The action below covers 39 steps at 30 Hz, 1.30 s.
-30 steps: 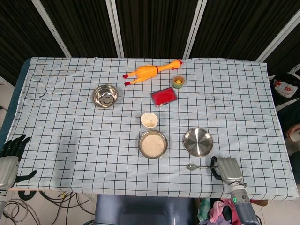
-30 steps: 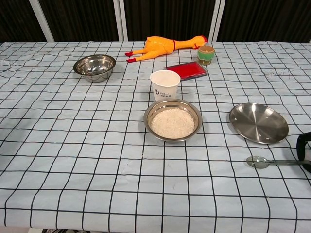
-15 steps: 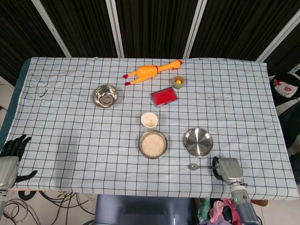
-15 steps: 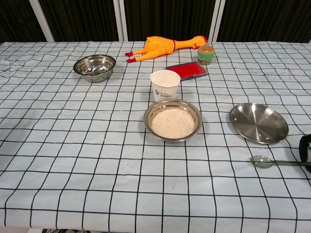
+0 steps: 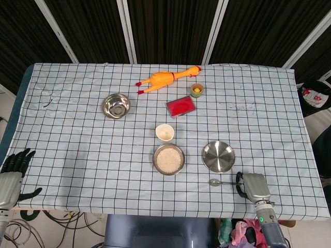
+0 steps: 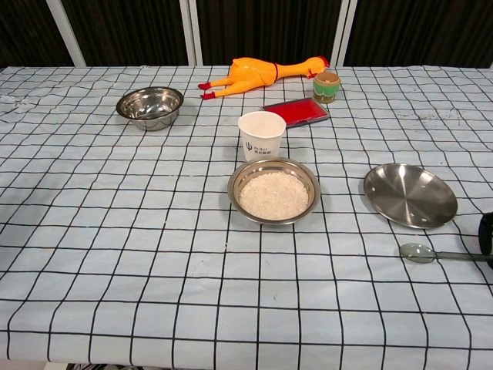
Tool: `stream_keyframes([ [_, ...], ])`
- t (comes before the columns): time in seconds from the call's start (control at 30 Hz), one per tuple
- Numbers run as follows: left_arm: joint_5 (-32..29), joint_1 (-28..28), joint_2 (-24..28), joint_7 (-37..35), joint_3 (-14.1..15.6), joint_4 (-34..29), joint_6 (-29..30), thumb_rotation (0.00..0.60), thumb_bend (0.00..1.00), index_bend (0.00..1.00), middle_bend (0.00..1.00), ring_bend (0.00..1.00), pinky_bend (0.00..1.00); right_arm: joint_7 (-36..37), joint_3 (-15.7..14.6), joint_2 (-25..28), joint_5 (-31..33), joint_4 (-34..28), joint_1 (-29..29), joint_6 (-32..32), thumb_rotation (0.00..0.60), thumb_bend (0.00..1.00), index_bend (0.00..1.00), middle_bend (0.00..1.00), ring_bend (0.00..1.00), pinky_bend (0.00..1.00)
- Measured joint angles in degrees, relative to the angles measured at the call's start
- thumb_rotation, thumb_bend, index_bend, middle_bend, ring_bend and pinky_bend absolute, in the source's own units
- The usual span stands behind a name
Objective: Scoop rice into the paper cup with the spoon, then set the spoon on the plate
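A metal spoon (image 5: pixel 215 181) (image 6: pixel 420 253) lies low over the cloth near the front right edge, its bowl pointing left. My right hand (image 5: pixel 252 187) (image 6: pixel 487 239) grips its handle end; only a dark sliver of the hand shows in the chest view. The steel plate (image 5: pixel 218 156) (image 6: pixel 410 195) sits just behind the spoon. A steel bowl (image 5: pixel 153 159) (image 6: pixel 233 185) full of rice stands mid-table, with the white paper cup (image 5: pixel 165 133) (image 6: pixel 262 135) upright right behind it. My left hand (image 5: pixel 13 170) hangs off the front left corner, fingers spread, holding nothing.
At the back stand an empty steel bowl (image 5: pixel 116 105), a yellow rubber chicken (image 5: pixel 165 78), a red flat box (image 5: pixel 180 106) and a small green cup (image 5: pixel 196 90). The table's front edge runs just below my right hand.
My right hand has drawn slightly to the right, and the spoon has slid right with it. The left hand has stayed put.
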Motion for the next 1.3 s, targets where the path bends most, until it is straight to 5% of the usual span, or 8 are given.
stream_keyframes([
  [0.5,-0.1,0.0,0.0,-0.3,0.1,-0.5,-0.2,0.600,0.01,0.00,0.00,0.00,0.00,-4.2,2.9,2.7,0.0,-6.7,2.0,0.9,0.600,0.40,0.62,1.00,1.00,1.00],
  [0.97,-0.6,-0.3,0.8,-2.5,-0.1,-1.3,-0.9,0.600,0.01,0.00,0.00,0.00,0.00,-25.7,11.5,4.1,5.5,-21.1,10.9,2.4,0.600,0.41,0.64,1.00,1.00,1.00],
  [1.3,-0.2,-0.4,1.5,-4.8,0.1,-2.0,-1.4,0.600,0.01,0.00,0.00,0.00,0.00,-41.2,11.7,-3.5,3.6,-16.7,18.4,5.0,0.600,0.41,0.64,1.00,1.00,1.00],
])
